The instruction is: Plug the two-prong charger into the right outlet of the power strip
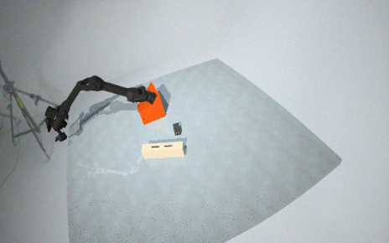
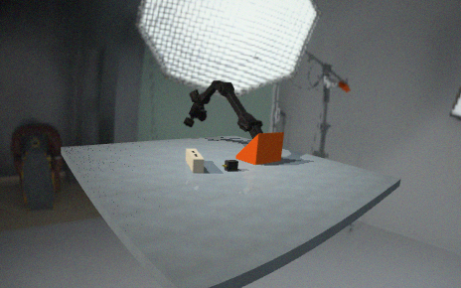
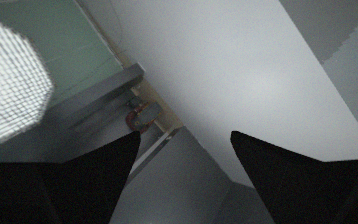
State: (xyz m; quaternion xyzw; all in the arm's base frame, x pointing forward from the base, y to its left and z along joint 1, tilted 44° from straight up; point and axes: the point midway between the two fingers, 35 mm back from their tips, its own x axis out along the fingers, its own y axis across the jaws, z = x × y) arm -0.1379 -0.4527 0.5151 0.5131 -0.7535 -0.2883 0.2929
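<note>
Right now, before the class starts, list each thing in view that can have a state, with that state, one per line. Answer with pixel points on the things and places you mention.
End effector (image 1: 56,124) (image 2: 193,109) (image 3: 186,135): open, raised, holding nothing
Two-prong charger (image 1: 177,128) (image 2: 231,165): unplugged, lying on the table
Power strip (image 1: 163,152) (image 2: 197,165): nothing plugged in, slots upward
Orange wedge (image 1: 154,112) (image 2: 269,148): resting on the table
Softbox light (image 2: 229,40) (image 3: 20,80): lit

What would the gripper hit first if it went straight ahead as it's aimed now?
Nothing close, as far as the wrist view shows: the gripper has only room background between and beyond its fingers. Which background surface comes first, I can't tell; depth is unclear.
</note>
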